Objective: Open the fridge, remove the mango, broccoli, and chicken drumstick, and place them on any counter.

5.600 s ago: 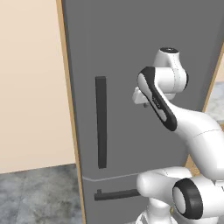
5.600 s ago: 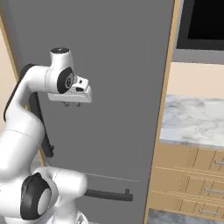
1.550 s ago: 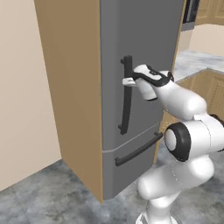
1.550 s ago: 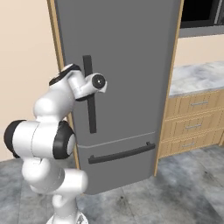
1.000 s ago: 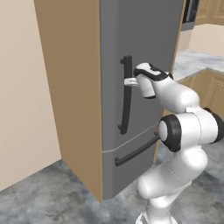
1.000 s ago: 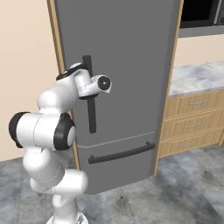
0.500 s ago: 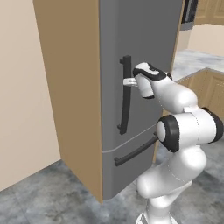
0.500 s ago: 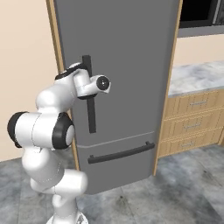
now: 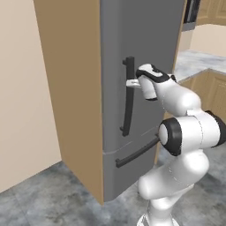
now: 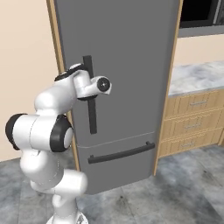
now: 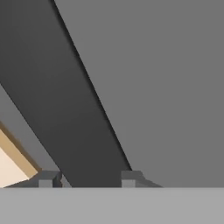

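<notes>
The tall dark grey fridge [image 9: 145,44] [image 10: 131,65] stands with its door closed. The mango, broccoli and chicken drumstick are hidden behind it. My gripper [image 9: 131,83] [image 10: 89,94] [image 11: 89,178] is at the upper part of the long black vertical handle [image 9: 128,106] [image 10: 91,116] [image 11: 65,96]. In the hand view the bar runs between the two fingertips [image 11: 48,178], which press against its edges. The marbled counter [image 9: 194,62] [image 10: 197,76] lies to the right of the fridge.
The lower drawer has a horizontal black handle [image 9: 137,152] [image 10: 121,153]. A tan wood panel [image 9: 70,88] flanks the fridge on the left. Light wood drawers [image 10: 192,118] sit under the counter, and a dark microwave [image 10: 199,13] hangs above it. Grey stone floor [image 10: 166,192] lies in front.
Since the earliest frames the base has driven and the hand has reached the handle. Over the last second the arm has begun to pull on the bar.
</notes>
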Controlling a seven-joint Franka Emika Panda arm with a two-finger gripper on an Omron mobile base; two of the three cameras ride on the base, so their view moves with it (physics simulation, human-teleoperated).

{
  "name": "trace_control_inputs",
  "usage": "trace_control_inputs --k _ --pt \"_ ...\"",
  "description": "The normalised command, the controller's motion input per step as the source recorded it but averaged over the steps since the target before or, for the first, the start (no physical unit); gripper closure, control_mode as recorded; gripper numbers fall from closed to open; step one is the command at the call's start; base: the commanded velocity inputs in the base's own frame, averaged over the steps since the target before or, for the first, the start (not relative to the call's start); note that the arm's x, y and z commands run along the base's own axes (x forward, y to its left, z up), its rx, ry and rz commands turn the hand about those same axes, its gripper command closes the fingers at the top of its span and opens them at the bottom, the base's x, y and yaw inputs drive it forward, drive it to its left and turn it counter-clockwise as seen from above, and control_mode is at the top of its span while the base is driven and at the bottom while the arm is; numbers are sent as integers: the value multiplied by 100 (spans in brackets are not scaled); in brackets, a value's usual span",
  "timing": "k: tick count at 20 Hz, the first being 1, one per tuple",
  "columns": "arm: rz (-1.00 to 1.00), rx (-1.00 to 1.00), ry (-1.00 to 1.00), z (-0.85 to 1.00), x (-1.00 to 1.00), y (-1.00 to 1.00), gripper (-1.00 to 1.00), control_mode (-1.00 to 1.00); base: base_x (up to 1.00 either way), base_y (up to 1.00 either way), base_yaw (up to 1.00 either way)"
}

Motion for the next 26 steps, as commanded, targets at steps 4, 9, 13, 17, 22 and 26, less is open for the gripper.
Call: trace_control_inputs --k 4,9,13,17,22,26 --pt "0 11 0 17 -41 -100 100 -100 0 0 0" --pt "-1 18 0 19 -51 -100 100 -100 0 0 0" --pt "0 23 2 18 -33 -100 100 -100 0 0 0" --pt "0 26 6 24 -9 -100 100 -100 0 0 0" --pt "16 17 -8 30 -43 -100 100 -100 0 0 0" --pt "24 12 -18 36 -83 -100 100 -100 0 0 0"
